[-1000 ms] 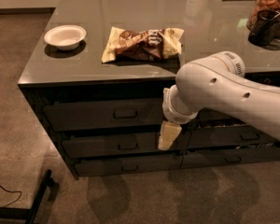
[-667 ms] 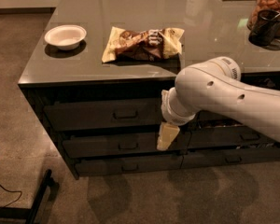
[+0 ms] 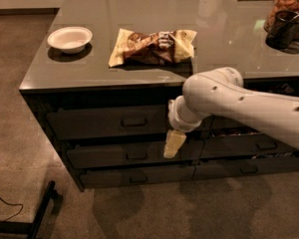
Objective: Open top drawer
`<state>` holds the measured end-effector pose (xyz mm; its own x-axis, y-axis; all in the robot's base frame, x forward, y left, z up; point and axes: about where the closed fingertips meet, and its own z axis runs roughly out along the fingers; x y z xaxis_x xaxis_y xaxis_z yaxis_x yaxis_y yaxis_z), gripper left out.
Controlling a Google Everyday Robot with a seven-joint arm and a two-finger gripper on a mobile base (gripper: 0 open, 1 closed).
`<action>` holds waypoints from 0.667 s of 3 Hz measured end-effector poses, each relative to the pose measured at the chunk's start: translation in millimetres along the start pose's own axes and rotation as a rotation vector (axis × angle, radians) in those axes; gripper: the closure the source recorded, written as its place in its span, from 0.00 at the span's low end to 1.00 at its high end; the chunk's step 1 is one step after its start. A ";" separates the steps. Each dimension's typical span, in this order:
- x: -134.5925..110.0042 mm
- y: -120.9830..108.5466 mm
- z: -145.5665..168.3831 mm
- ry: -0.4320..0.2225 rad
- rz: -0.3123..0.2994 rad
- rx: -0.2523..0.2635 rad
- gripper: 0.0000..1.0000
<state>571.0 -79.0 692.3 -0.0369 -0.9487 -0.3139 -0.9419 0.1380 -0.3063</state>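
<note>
The top drawer (image 3: pixel 89 123) is the tallest dark grey front in the left column under the counter, with a small dark bar handle (image 3: pixel 134 122) at its centre. It looks closed. My white arm reaches in from the right. The gripper (image 3: pixel 173 144) hangs down in front of the drawer fronts, right of the handle and slightly lower, left of the seam between the left and right drawer columns. Only one pale fingertip (image 3: pixel 172 145) shows clearly.
Two slimmer drawers (image 3: pixel 134 155) lie below the top one, and more drawers (image 3: pixel 254 146) sit to the right behind my arm. On the counter (image 3: pixel 139 14) are a white bowl (image 3: pixel 70 38), a snack bag (image 3: pixel 153 46) and a dark jar (image 3: pixel 284 14). A dark stand leg (image 3: pixel 40 210) is on the floor at left.
The gripper has shifted very slightly left and down along the drawer fronts. The drawers look unchanged.
</note>
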 end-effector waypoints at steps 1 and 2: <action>-1.1 -11.9 22.3 -0.007 -0.015 -0.015 0.00; -5.3 -26.0 38.7 -0.019 -0.032 -0.016 0.00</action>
<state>608.7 -66.6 667.1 -0.0002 -0.9469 -0.3215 -0.9477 0.1028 -0.3021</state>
